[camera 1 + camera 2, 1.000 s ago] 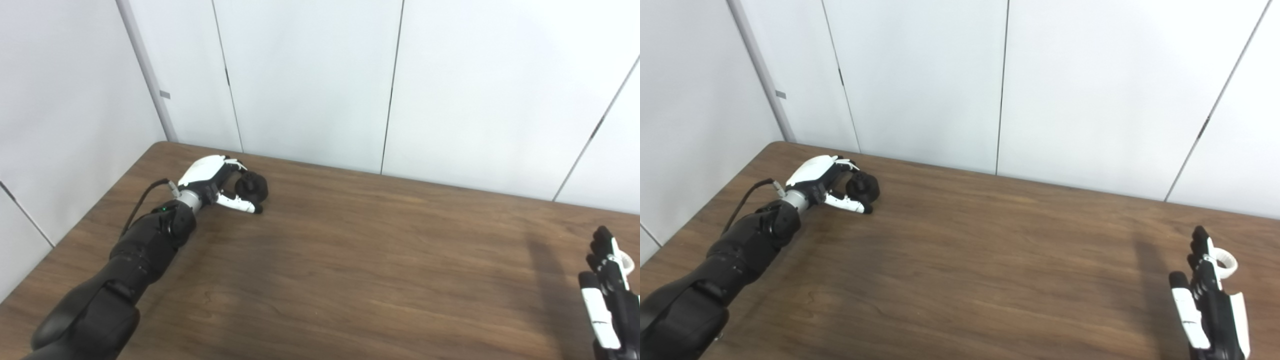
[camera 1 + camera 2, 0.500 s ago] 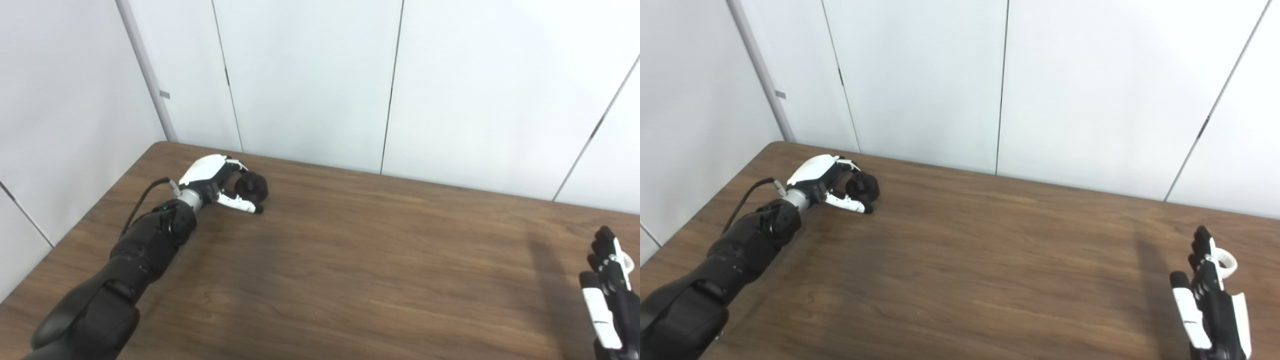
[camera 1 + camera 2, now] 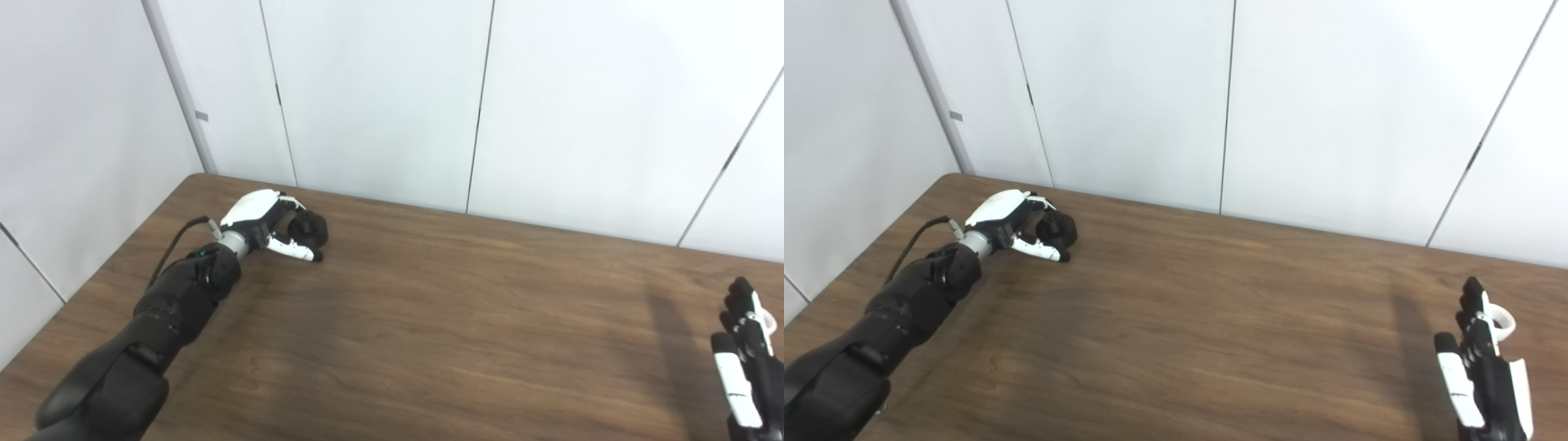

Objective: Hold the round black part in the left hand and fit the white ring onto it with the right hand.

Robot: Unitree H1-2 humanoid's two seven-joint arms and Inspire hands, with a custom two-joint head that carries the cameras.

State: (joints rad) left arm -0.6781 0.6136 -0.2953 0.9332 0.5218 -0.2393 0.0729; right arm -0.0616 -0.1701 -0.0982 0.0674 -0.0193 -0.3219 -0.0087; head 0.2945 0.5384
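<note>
The round black part [image 3: 308,228] sits on the counter [image 3: 429,318] near its far left corner, with the left hand [image 3: 263,222] wrapped around it. The fingers [image 3: 288,205] curl over the part from the far side and the thumb [image 3: 294,250] lies along its near side, so the hand is grasping it while it rests on the wood. The left arm [image 3: 153,324] stretches in from the near left corner toward that spot.

The white ring [image 3: 1502,323] lies flat on the counter close to the right edge, well apart from the black part. The right hand [image 3: 1482,373] stands upright just beside the ring, on its left, palm side facing left and fingers [image 3: 1473,306] pointing toward the far edge. Those fingers are straight and released, holding nothing; whether they touch the ring I cannot tell. In the left eye view the ring is mostly hidden behind the hand at the frame edge.
</note>
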